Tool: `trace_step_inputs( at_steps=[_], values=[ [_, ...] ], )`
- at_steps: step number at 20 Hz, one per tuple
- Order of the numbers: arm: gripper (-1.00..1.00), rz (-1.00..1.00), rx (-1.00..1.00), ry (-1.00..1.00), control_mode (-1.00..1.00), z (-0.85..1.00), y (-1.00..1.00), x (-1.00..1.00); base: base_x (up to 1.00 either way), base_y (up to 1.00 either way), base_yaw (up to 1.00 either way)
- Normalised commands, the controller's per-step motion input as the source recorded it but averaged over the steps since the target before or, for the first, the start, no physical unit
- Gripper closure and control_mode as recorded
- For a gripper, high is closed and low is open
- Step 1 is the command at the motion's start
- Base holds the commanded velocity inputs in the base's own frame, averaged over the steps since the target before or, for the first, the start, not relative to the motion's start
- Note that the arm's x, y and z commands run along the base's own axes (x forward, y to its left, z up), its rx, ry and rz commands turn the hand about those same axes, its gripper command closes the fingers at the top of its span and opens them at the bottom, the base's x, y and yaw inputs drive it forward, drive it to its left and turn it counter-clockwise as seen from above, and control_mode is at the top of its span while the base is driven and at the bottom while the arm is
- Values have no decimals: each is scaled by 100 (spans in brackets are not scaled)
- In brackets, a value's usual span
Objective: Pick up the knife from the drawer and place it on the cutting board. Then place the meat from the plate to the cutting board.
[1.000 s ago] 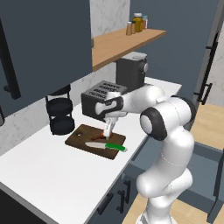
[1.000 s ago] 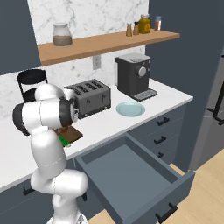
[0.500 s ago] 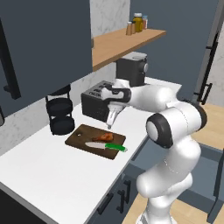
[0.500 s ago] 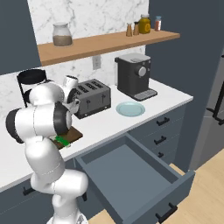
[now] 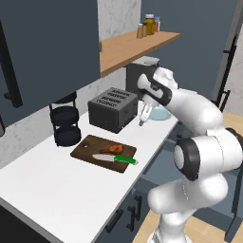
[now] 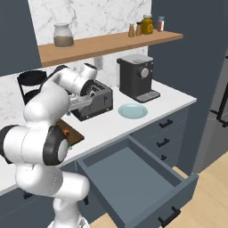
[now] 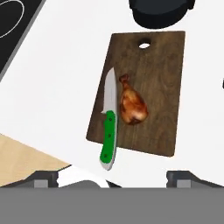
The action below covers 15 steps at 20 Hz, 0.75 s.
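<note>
The white table [image 5: 57, 190] carries everything here, and places below are given from the cutting board. The drawer [image 6: 133, 182] hangs open below the table's front edge, off to the side of the cutting board where the coffee machine stands; no item can be made out inside it. The coffee machine [image 6: 136, 78] stands far from the board, at the back of the table, and the toaster [image 5: 113, 108] sits just behind the board. The cutting board [image 7: 162, 87] lies flat near the table's front edge, with a black round rack [image 5: 65, 124] just past its holed end. The plate [image 6: 133, 111] rests well apart from the board, in front of the coffee machine. The gripper [image 5: 144, 114] hangs above the table, beyond the board, in front of the toaster, its fingers wide open and holding nothing. The knife [image 7: 108, 127] lies along one long edge of the board, green handle overhanging the end away from the hole. The meat [image 7: 131, 105] rests on the board right beside the blade.
</note>
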Motion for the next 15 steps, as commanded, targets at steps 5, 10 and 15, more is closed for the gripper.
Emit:
trace_step_inputs(
  at_steps=[5,10,15],
  values=[
    [-100,-14,8,-6,-100,21,-100,-73,0,0,0],
    [-100,-16,7,-6,-100,2,-97,-77,0,0,0],
    [-100,-9,5,-3,-100,0,-55,-40,0,0,0]
  ],
)
